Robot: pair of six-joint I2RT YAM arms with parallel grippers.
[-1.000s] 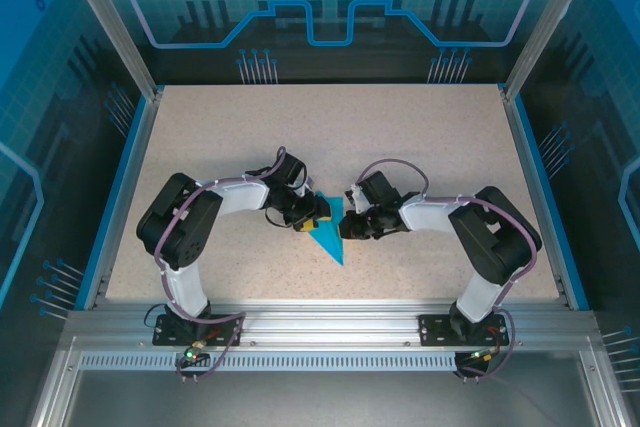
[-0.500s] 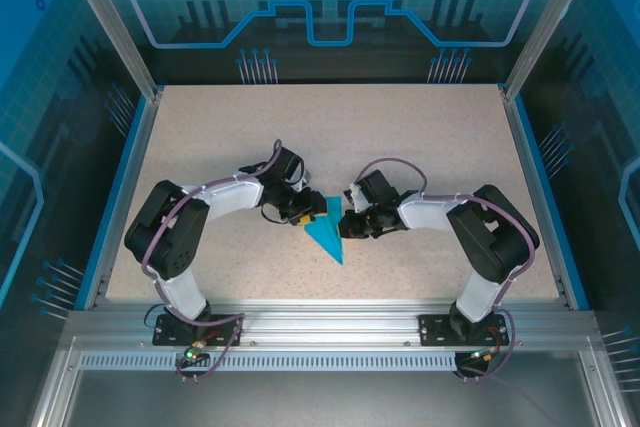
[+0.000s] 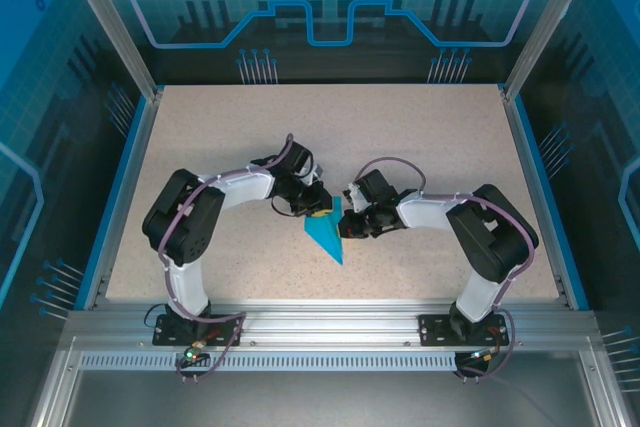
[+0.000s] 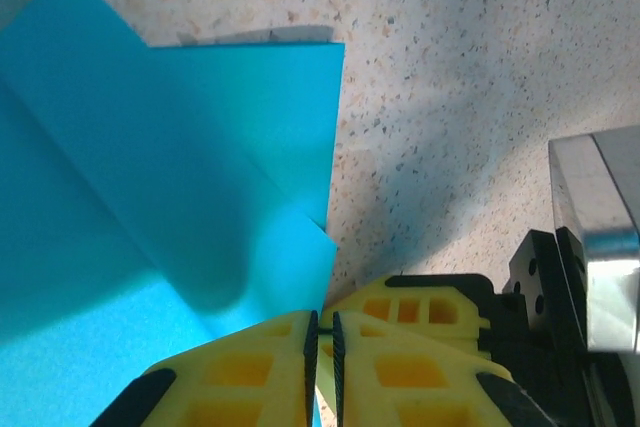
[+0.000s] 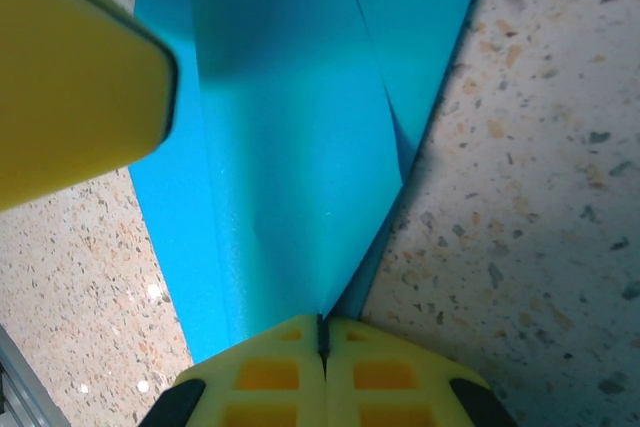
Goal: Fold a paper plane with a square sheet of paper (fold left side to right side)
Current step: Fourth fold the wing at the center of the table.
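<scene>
The teal-blue paper [image 3: 328, 237] lies mid-table, folded into a pointed dart shape with its tip toward the arms. My left gripper [image 3: 316, 211] sits at its far left corner. In the left wrist view the yellow jaws [image 4: 323, 347] are closed to a thin slit, and the paper [image 4: 150, 197] has a corner running into that slit. My right gripper [image 3: 347, 228] is at the paper's right edge. Its jaws [image 5: 321, 332] are shut on a raised flap of the paper [image 5: 290, 147], which lifts off the table toward them.
The two grippers are close together over the paper; a left finger [image 5: 80, 77] shows in the right wrist view, and the right gripper's body [image 4: 590, 247] in the left wrist view. Speckled tabletop [image 3: 420, 137] surrounds them, bounded by blue rails [image 3: 530, 177].
My left gripper has slid right along the paper's far edge and closed its jaws from clearly open to nearly touching. The right gripper has stayed put, shut.
</scene>
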